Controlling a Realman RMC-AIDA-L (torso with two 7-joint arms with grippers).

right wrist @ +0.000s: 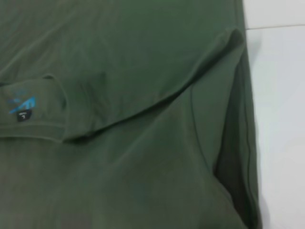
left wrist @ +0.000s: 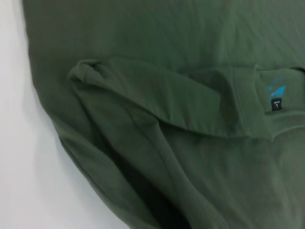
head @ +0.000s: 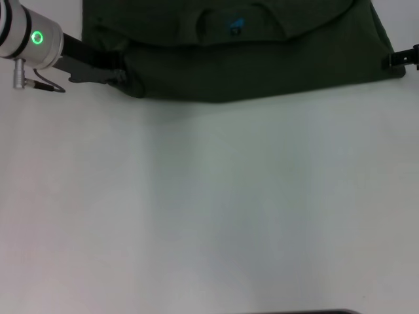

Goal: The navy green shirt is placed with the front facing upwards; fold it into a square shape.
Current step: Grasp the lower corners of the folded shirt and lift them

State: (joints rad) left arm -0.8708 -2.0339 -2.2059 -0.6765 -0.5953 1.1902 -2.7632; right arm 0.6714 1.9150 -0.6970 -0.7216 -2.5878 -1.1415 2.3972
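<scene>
Up at the far edge of the white table (head: 209,209), the navy green shirt (head: 249,59) lies as a folded band, its black neck tag (left wrist: 276,104) with the blue mark showing by the collar. Left gripper (head: 108,73) sits at the band's left corner and right gripper (head: 393,61) at its right corner, both touching the cloth, though I cannot tell whether either is clamped on it.

Dim, soft focus; faint shadow perhaps under shirt (head: 262,59)
</scene>
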